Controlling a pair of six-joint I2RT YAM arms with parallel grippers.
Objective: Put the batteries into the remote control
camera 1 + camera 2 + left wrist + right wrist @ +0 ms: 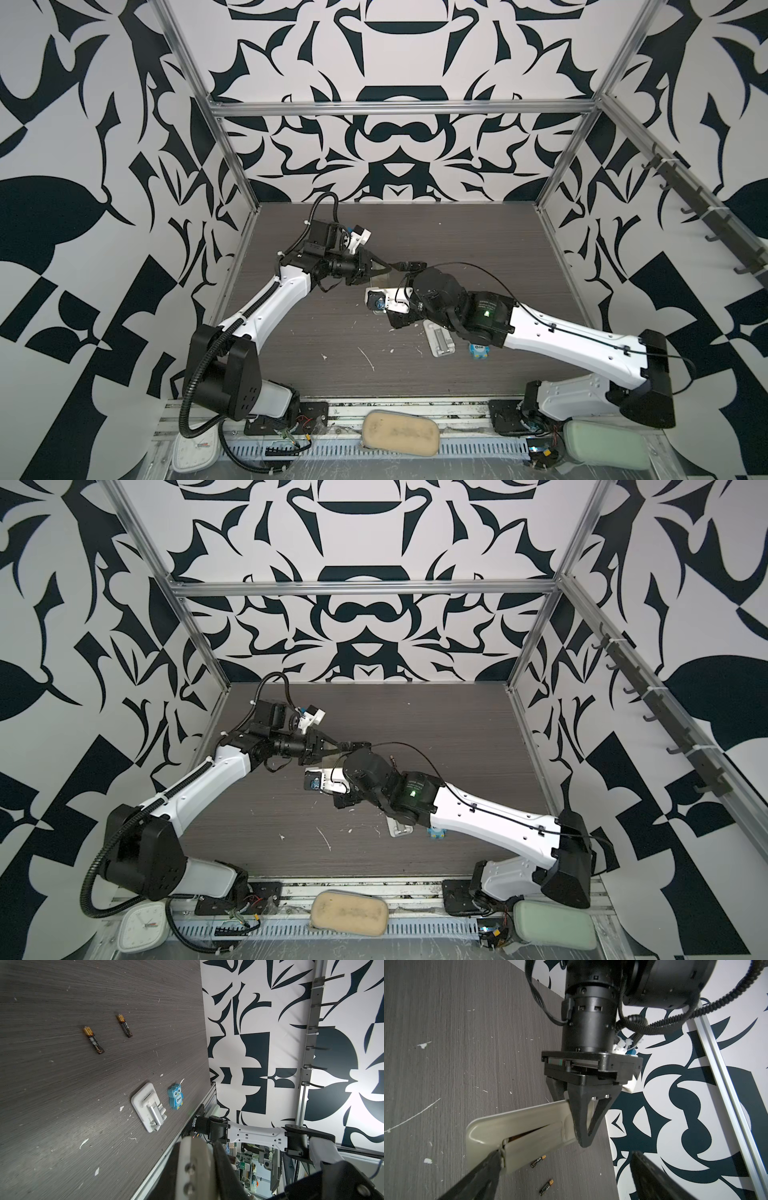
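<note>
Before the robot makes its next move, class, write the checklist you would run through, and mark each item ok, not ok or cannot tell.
1. Remote clamped at one end by the left end effector: ok.
2. Right end effector open, with one finger against the end of the battery cover: ok.
3. Battery cover fully off: not ok. Only a narrow gap shows along its edge.
4. Both batteries lying on the table, apart from each other and unobstructed: ok.
5. Polarity marks inside the battery bay readable: cannot tell, the bay is covered.
</note>
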